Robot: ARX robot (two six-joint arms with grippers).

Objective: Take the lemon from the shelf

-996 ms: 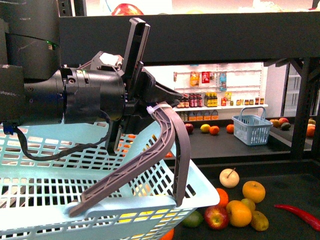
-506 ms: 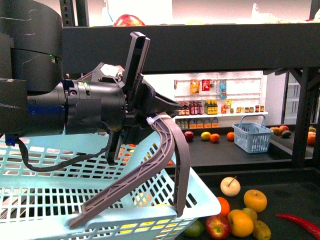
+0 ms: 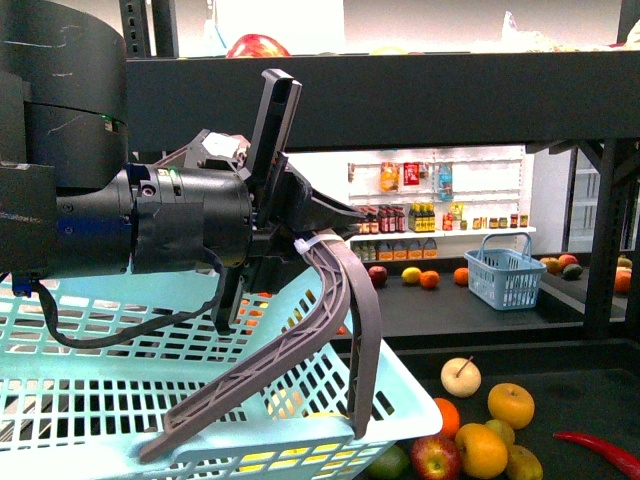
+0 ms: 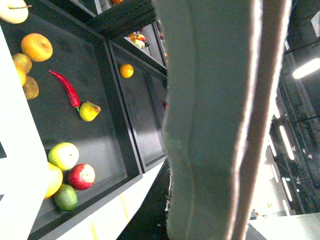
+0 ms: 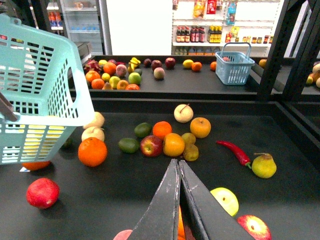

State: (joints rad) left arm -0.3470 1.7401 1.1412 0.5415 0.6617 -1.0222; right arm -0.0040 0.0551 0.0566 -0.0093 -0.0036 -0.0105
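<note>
Lemon, most likely the bright-yellow oval fruit beside a red apple and a lime, lies on the black shelf, half hidden by a pale edge in the left wrist view. The right gripper hovers low near that cluster, its fingers pressed together and holding nothing, so the step in hand looks like the approach. Next it would need to spread its fingers and settle around the fruit. The left gripper reaches over the turquoise basket rim; it holds the basket, but whether it clamps the rim cannot be told.
</note>
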